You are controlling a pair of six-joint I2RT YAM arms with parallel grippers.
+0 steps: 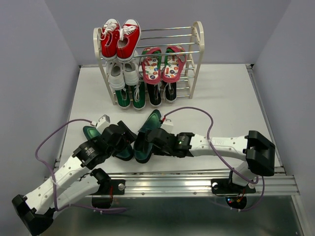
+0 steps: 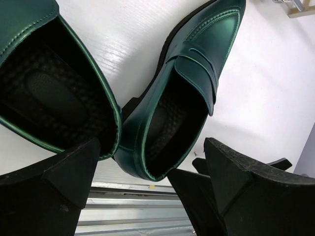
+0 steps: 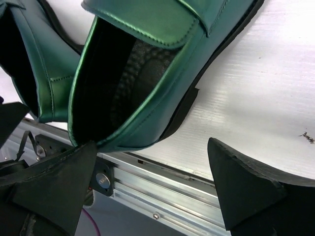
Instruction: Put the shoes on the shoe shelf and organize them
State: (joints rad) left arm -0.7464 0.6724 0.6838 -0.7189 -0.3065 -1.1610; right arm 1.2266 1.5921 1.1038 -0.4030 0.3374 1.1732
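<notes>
Two glossy dark green slip-on loafers lie loose on the white table [image 1: 226, 98], in front of the shoe shelf [image 1: 198, 54], one toe close to it. Their heels are close together and their toes are splayed. One loafer [image 1: 90, 132] is off the shelf's left side, the other loafer [image 1: 151, 122] before its middle.

We note the shelf's cream arched frames and chrome rods.
- Top tier: red canvas sneakers [image 1: 119, 39].
- Middle tier: white sneakers [image 1: 123, 73] left, red flip-flops [image 1: 162, 64] with printed footbeds right.
- Lowest tier: another dark green pair [image 1: 130, 96] left, black sneakers [image 1: 161, 93] with white laces right.

Left jaws are spread wide, low over both heels, gripping nothing. Right jaws are likewise wide apart at the middle loafer's heel. One black finger [image 3: 59, 182] sits against its rim; we cannot tell whether it touches.
</notes>
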